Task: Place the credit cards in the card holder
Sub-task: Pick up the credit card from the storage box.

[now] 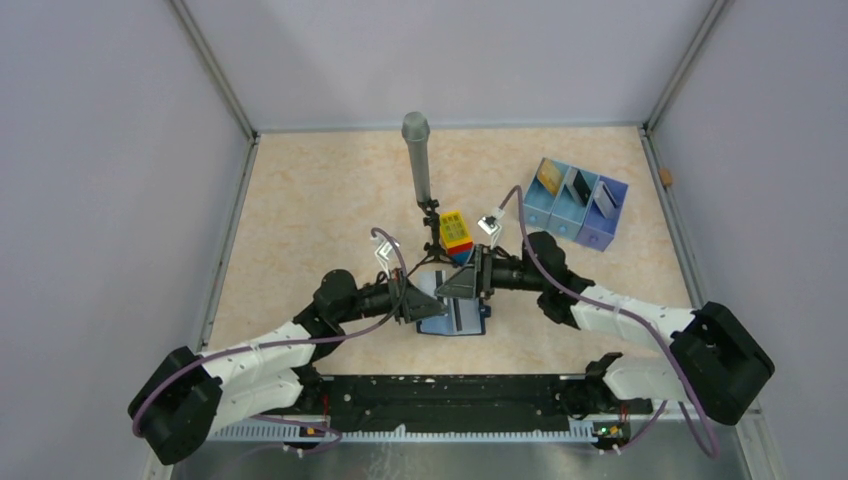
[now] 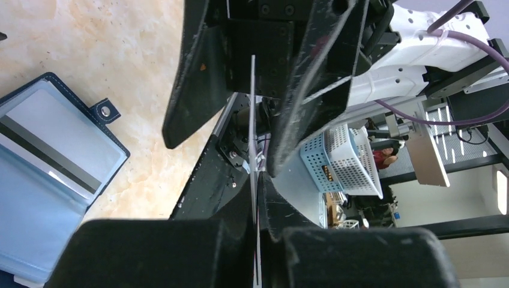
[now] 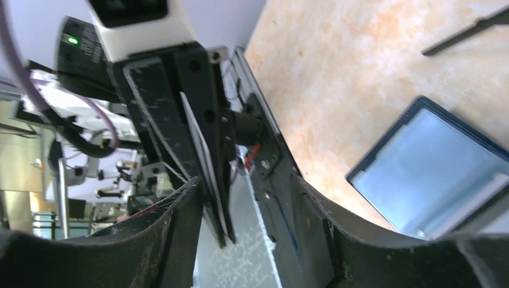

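Note:
The navy card holder (image 1: 452, 320) lies open on the table with a striped pale card (image 1: 464, 316) on its light blue inside; it also shows in the left wrist view (image 2: 42, 228) and the right wrist view (image 3: 432, 171). My left gripper (image 1: 425, 298) is shut on a thin pale card (image 2: 253, 120), held edge-on high above the holder. My right gripper (image 1: 478, 281) faces it, open, with its fingers (image 2: 198, 84) on either side of that card without touching it. In the right wrist view the card (image 3: 201, 153) sits between the left gripper's dark fingers (image 3: 174, 120).
A pale blue three-compartment tray (image 1: 590, 235) at the back right holds a gold card (image 1: 547, 178), a dark card (image 1: 580, 185) and a pale card (image 1: 605, 200). A yellow-topped brick block (image 1: 456, 234) and an upright grey cylinder (image 1: 417, 160) stand just behind the grippers.

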You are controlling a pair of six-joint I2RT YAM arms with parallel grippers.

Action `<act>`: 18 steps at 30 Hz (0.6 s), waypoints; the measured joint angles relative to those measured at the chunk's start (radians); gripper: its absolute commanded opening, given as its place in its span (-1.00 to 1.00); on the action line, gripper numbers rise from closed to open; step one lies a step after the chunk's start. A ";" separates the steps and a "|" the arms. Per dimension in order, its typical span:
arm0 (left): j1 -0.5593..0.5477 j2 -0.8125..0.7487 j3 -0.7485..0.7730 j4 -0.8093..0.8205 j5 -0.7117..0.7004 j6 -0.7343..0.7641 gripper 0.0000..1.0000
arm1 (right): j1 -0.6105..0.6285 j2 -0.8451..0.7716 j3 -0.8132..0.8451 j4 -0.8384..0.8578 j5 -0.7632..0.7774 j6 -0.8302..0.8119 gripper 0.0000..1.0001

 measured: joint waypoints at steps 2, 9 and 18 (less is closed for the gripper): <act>0.000 -0.001 -0.001 0.006 -0.004 -0.004 -1.00 | 0.016 0.000 -0.016 0.087 0.028 0.052 -0.03; 0.000 -0.001 -0.001 0.031 -0.016 -0.012 -1.00 | 0.027 0.003 -0.034 0.290 0.073 0.155 -0.31; 0.000 -0.002 -0.005 0.054 -0.019 -0.027 -0.99 | 0.071 0.076 -0.034 0.388 0.071 0.202 -1.00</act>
